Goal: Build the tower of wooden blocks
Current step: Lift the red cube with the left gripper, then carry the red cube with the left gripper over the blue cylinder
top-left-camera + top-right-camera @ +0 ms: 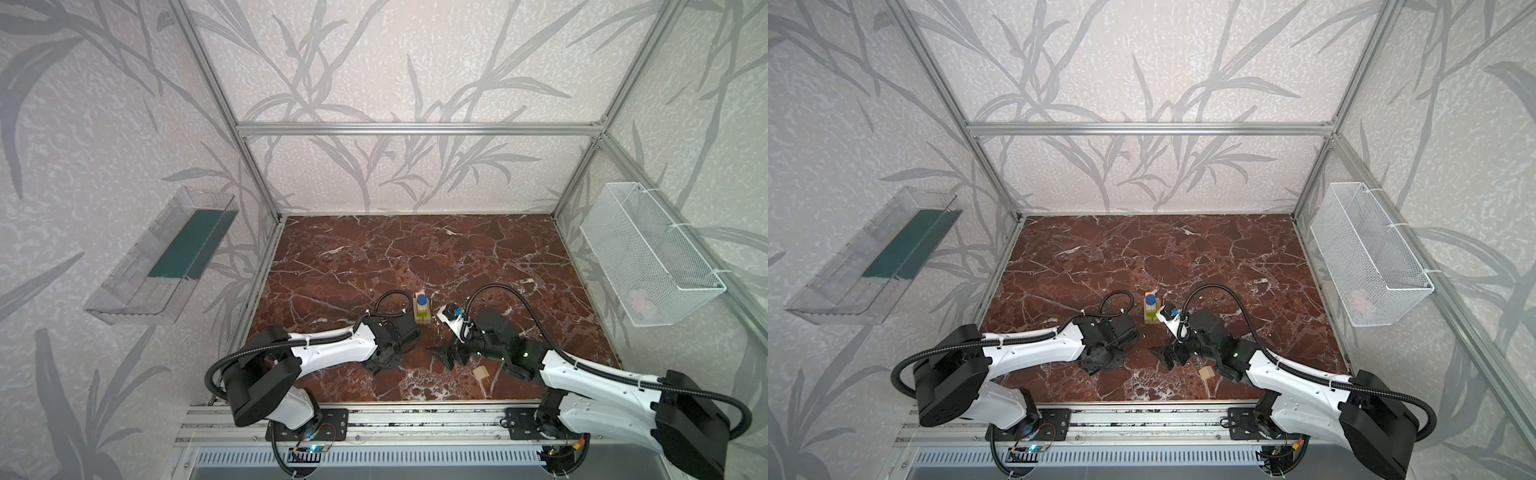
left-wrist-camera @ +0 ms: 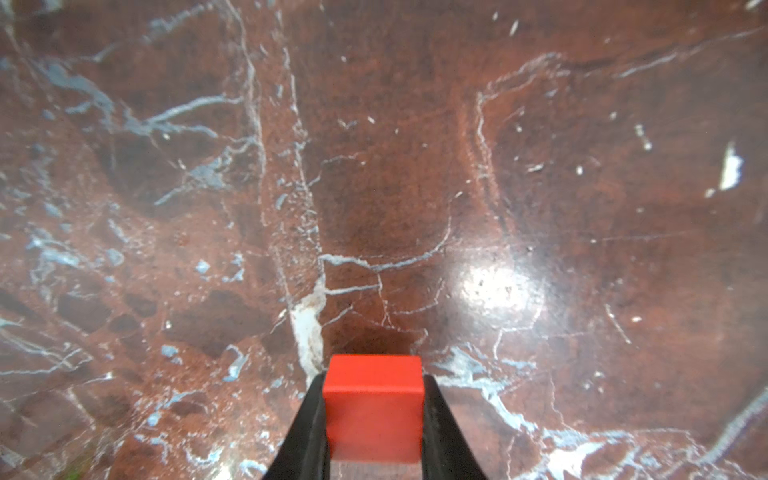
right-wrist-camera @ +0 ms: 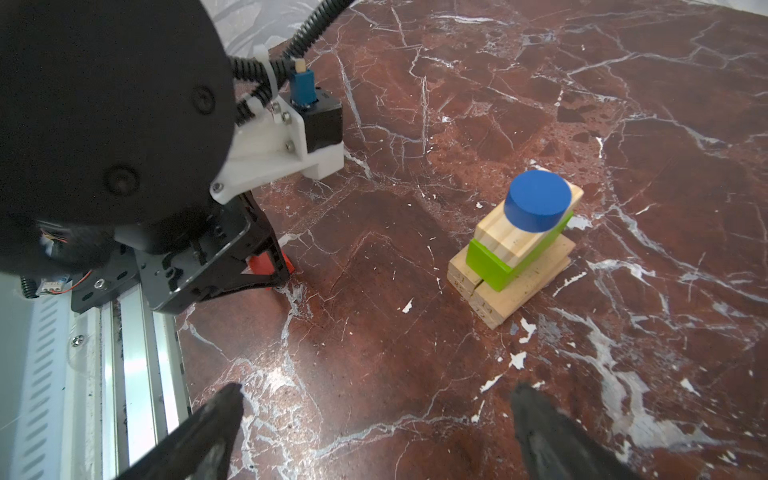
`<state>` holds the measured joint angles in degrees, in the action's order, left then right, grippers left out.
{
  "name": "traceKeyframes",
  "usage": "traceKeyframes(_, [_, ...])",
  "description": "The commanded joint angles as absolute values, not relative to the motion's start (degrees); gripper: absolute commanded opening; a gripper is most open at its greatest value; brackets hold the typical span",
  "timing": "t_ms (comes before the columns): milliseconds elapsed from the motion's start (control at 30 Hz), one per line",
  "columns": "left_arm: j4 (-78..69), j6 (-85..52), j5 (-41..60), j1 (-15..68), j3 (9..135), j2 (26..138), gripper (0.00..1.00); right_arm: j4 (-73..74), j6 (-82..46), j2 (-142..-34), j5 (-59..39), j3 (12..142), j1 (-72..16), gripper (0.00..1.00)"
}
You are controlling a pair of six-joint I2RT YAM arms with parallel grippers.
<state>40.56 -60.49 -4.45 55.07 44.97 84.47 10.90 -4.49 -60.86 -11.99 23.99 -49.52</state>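
The left tool (image 2: 374,380) pinches the red block (image 2: 374,409) near its tips, so it could slip mid-lift. The right tool (image 3: 378,395) gapes empty. The blue disc (image 3: 537,205) atop the tower (image 3: 513,291) looks a small perch.

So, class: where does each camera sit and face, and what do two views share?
Both top views: high at the front, facing down onto the table; left arm and right arm show.
Left wrist: above the left pincer, closed on the red block, facing down.
Right wrist: behind the open right pincer, facing the tower and left arm.
Shared: both wrists see the red block.
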Motion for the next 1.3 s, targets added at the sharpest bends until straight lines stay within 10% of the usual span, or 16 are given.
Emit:
traceKeyframes(0, [43.3, -60.0, -5.9, 55.0, 45.5, 81.4, 0.16, 12.1, -5.2, -59.0, -10.6, 22.9, -49.7, 0.99])
traceKeyframes(1267, [55.2, -49.8, -5.2, 49.2, 92.2, 102.4, 0.1, 18.4, -11.8, -61.6, -17.3, 23.2, -32.9, 0.99])
